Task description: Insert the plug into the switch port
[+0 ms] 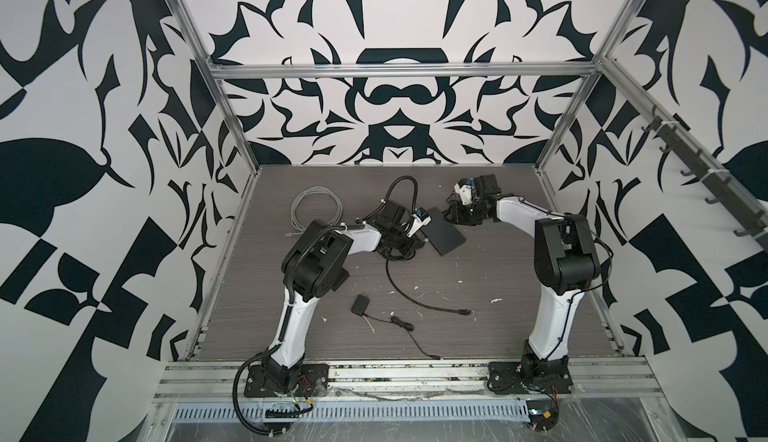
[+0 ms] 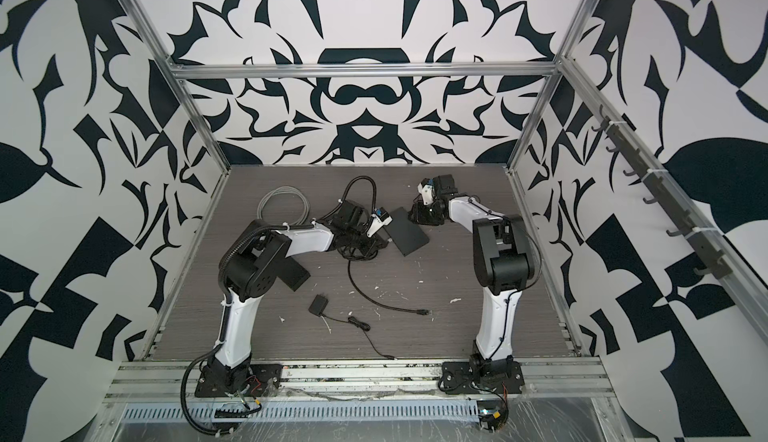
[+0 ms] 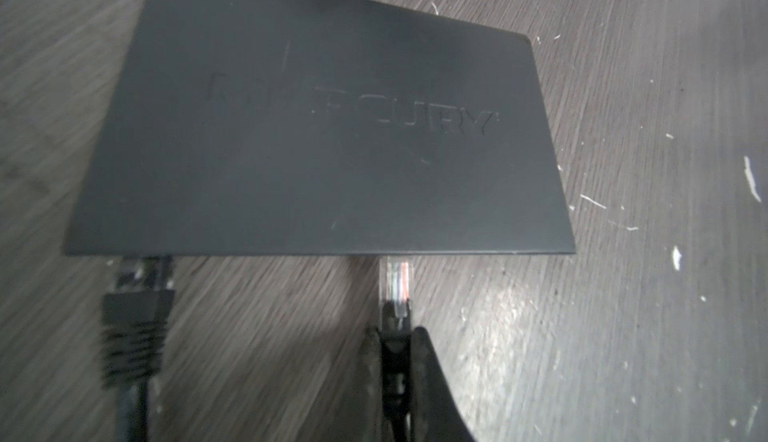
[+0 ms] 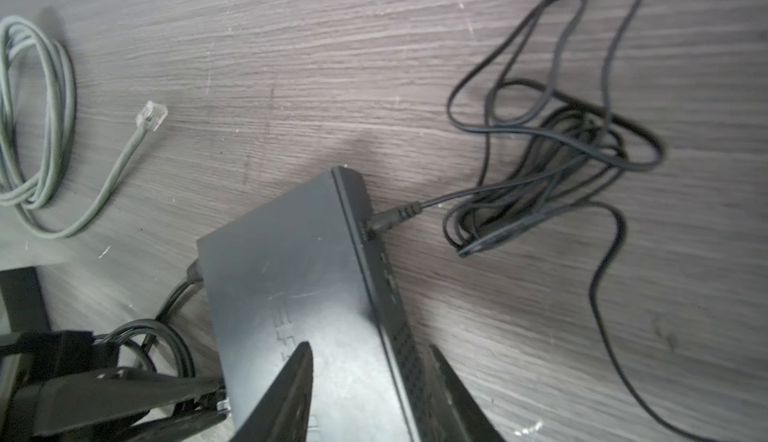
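The switch (image 1: 444,234) (image 2: 409,232) is a flat dark grey box lying on the wood-grain table. My left gripper (image 3: 395,332) is shut on the black boot of the plug (image 3: 395,282). The plug's clear tip points at the switch's (image 3: 316,141) port side and reaches just under its edge. How far it has entered a port is hidden. My right gripper (image 4: 370,346) is open at the switch's (image 4: 291,261) opposite edge. One finger is over the top face, the other beside the side wall. In both top views the two grippers (image 1: 419,238) (image 1: 451,213) flank the switch.
A second black plug (image 3: 137,294) sits in a port beside mine. A power lead (image 4: 390,217) enters the switch's side, its tangle (image 4: 552,161) lying behind. A grey coiled cable (image 1: 316,207) lies at the back left. A black adapter (image 1: 359,305) and loose black cable (image 1: 415,298) lie near the front.
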Robot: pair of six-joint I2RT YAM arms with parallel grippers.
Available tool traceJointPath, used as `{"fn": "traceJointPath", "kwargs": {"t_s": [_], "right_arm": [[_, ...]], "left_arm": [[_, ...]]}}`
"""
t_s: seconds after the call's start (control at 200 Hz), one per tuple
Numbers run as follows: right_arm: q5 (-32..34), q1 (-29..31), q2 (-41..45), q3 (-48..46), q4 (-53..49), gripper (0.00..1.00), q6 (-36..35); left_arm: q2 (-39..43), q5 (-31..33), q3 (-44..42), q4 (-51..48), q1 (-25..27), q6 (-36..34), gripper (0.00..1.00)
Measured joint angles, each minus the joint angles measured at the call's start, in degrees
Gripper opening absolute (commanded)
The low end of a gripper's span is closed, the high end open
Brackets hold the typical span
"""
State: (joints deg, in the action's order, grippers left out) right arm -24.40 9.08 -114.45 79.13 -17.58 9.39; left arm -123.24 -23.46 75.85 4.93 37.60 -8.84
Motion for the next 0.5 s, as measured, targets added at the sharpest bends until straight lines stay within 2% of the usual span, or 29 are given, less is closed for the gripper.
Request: {"fn": "traceJointPath", "kwargs": {"t_s": [0.23,0.5], "right_arm": [[-0.44,0.0,-1.97,2.78,-2.14,0.48,-1.29],[1.86,0.0,-5.86,6.78,-4.94,0.48,-4.09]], "left_arm": [[0.0,1.84,-1.25,3.1,1.05,0.46,0.04],[-0.72,6.21,1.97,-0.74,2.23,1.79,0.01]]}}
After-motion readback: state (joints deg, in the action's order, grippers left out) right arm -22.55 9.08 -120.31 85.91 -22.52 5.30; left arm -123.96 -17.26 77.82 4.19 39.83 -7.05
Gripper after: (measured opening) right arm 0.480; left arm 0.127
